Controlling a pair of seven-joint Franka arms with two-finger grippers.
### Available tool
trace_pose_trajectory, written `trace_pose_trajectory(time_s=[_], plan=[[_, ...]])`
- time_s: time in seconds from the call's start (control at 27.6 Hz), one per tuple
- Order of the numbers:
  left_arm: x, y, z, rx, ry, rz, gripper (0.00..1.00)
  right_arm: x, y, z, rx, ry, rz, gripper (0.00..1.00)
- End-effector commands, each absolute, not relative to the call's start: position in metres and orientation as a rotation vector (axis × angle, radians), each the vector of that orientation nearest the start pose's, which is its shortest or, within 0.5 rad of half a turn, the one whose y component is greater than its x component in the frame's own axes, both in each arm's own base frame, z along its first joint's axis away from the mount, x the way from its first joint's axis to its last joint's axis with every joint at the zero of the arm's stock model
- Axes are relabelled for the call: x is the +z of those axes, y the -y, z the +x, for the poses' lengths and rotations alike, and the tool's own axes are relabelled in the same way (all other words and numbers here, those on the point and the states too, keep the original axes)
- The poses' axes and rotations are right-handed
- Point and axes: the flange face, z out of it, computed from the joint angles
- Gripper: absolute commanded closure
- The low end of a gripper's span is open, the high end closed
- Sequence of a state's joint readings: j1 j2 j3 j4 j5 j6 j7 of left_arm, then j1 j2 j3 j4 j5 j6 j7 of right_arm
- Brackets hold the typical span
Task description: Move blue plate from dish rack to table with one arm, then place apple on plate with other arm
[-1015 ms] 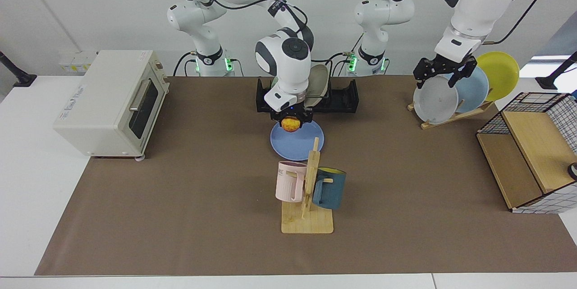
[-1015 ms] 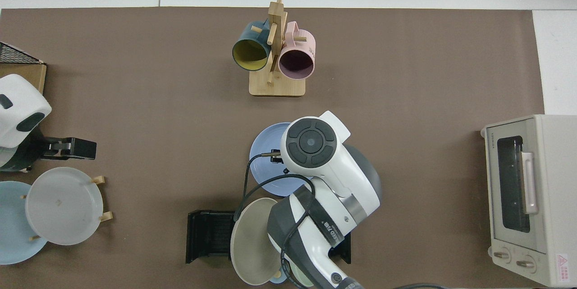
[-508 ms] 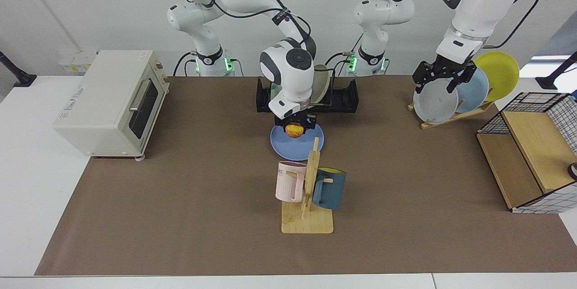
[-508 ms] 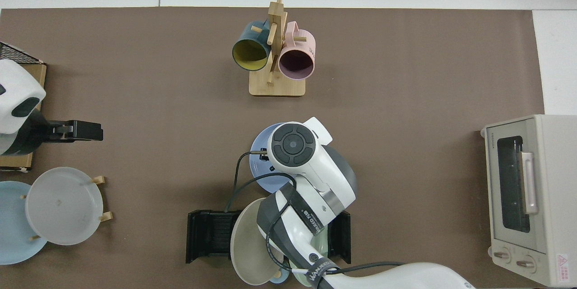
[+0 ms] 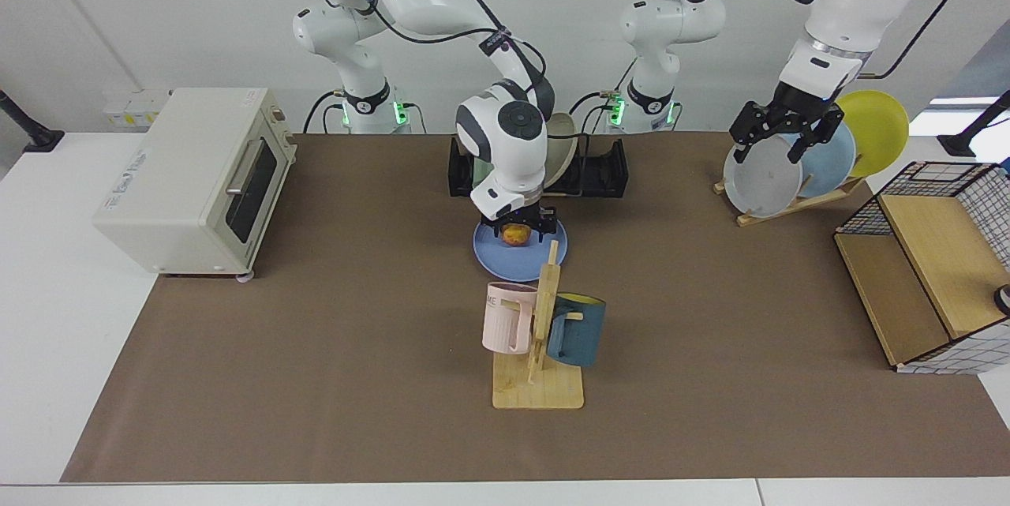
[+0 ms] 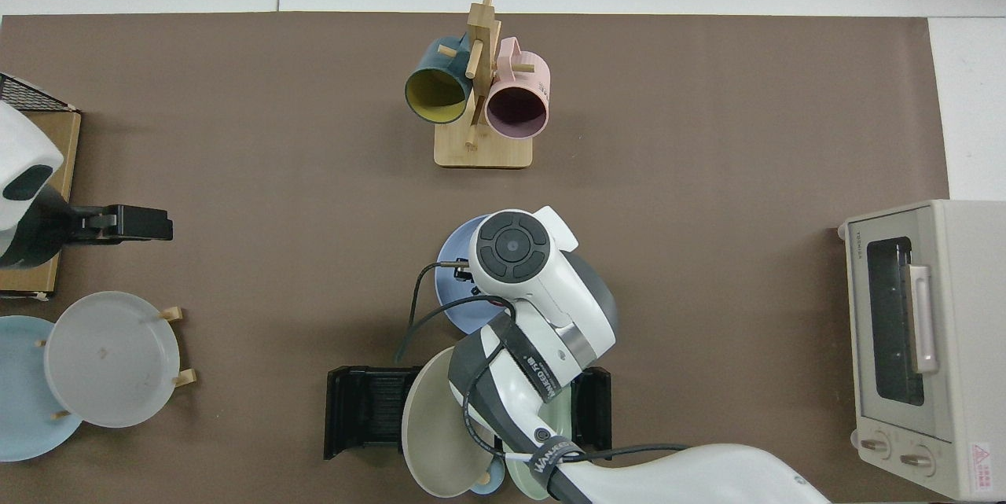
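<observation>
Lowered the apple [image 5: 516,235] closer to the blue plate [image 5: 513,263] since a second before, with the right claw [image 5: 518,234] going down over it. Let go of the apple between the two fingers of that claw. Could not tell if the apple touched the plate yet. Found the blue plate lying flat on the tabletop [image 5: 316,332], just in front of the dish rack [image 5: 604,170] and behind the mug tree [image 5: 544,316]. Saw only a part of that plate [image 6: 454,307] from above, with the right arm hiding the rest and all of the apple.

Counted two arms. Held the left claw [image 5: 783,135] up in the air at the far side, spread wide with nothing in it, close to the top edge of the grey plate [image 5: 761,174]. Lifted it a little since before.

Counted three plates on the wooden plate stand [image 5: 789,206]: the grey one, one pale blue plate [image 5: 828,155] and one yellow plate [image 5: 872,131]. Counted at least two more plates standing in the dish rack, one beige plate [image 6: 432,425] and one pale green plate [image 6: 554,429]. Counted two mugs on the mug tree, one pink mug [image 5: 509,316] and one dark blue mug [image 5: 576,330]. Counted one toaster oven [image 5: 197,178] and one wire basket [image 5: 931,269] at the two ends of the tabletop.
</observation>
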State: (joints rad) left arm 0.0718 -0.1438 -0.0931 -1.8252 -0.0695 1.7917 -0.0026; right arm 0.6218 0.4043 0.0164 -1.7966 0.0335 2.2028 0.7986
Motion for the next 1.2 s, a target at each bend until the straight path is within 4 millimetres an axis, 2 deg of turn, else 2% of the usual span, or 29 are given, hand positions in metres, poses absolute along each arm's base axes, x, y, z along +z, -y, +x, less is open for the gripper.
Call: trace_pose_trajectory(time_s=[0.0, 0.18, 0.36, 0.58, 0.69, 0.76, 0.87, 0.98, 1.16], plan=[[0.605, 0.023, 0.523, -0.171, -0.036, -3.204, 0.00, 0.364, -0.374, 0.523, 0.010, -0.324, -3.075, 0.00], [0.601, 0.026, 0.510, -0.033, -0.053, -3.196, 0.00, 0.405, -0.340, 0.538, -0.055, -0.205, -3.065, 0.00], [0.601, 0.028, 0.502, 0.032, -0.096, -3.106, 0.00, 0.444, -0.287, 0.557, -0.106, -0.065, -3.056, 0.00], [0.601, 0.031, 0.502, 0.032, -0.089, -3.110, 0.00, 0.471, -0.215, 0.580, -0.170, 0.152, -3.070, 0.00], [0.601, 0.038, 0.502, 0.029, -0.108, -3.104, 0.00, 0.478, -0.180, 0.590, -0.191, 0.203, -3.073, 0.00], [0.601, 0.037, 0.502, 0.031, -0.103, -3.102, 0.00, 0.478, -0.158, 0.596, -0.196, 0.237, -3.077, 0.00], [0.602, 0.038, 0.501, 0.031, -0.105, -3.103, 0.00, 0.477, -0.130, 0.603, -0.195, 0.199, -3.078, 0.00], [0.603, 0.038, 0.502, 0.015, -0.105, -3.105, 0.00, 0.476, -0.085, 0.611, -0.197, 0.101, -3.092, 0.00], [0.612, 0.030, 0.504, -0.014, -0.085, -3.099, 0.00, 0.478, -0.048, 0.615, -0.212, 0.165, -3.102, 0.00]])
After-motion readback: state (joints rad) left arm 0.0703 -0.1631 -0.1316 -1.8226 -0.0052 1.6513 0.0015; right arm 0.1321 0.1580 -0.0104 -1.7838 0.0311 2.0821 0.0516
